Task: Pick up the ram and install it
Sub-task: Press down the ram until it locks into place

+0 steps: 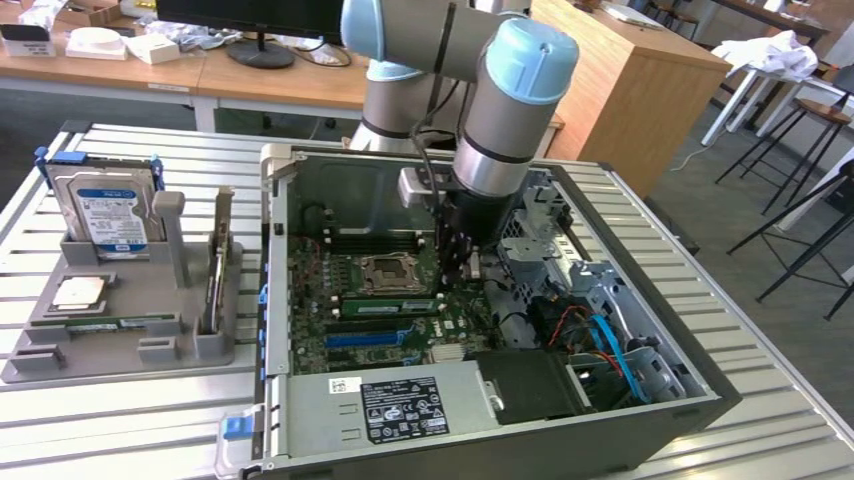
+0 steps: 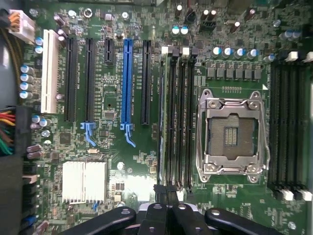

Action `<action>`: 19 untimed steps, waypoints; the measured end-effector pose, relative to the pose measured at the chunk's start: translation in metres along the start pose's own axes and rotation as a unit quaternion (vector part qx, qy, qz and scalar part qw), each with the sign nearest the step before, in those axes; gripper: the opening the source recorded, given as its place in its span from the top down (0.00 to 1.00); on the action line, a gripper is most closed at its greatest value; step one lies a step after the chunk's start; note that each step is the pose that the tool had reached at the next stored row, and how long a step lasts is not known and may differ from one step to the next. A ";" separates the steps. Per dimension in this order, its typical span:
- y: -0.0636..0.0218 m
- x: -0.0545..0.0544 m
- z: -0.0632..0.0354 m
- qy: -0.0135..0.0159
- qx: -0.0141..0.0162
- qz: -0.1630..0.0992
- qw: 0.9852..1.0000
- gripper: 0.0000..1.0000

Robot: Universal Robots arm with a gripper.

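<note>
We see the open computer case (image 1: 694,395) on the table, and inside it the green board (image 2: 137,171) with its empty square chip socket (image 2: 232,132). The robot arm (image 1: 514,110) reaches down into the case just beside that socket. Its gripper (image 1: 458,268) is closed, and the ram (image 2: 161,117), a thin green stick, stands on edge in a slot next to the socket.

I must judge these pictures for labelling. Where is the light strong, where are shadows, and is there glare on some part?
Exterior view: the slatted table is brightly and evenly lit, while the inside of the computer case lies in shadow. Wrist view: the motherboard has a bright glare patch just right of the heatsink, the heatsink itself glares almost white, and the gripper is a dark shape.
</note>
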State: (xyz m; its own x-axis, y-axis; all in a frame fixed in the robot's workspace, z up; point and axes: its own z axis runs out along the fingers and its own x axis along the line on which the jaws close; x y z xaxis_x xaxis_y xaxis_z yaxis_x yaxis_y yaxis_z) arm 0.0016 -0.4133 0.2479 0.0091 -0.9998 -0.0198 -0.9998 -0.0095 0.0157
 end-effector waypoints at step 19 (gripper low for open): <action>0.0005 -0.001 -0.0297 0.000 0.000 0.000 1.000 0.90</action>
State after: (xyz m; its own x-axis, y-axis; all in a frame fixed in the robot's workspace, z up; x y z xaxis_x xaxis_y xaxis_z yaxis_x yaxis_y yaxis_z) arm 0.0016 -0.4133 0.2776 0.0092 -0.9998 -0.0199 -0.9998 -0.0095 0.0157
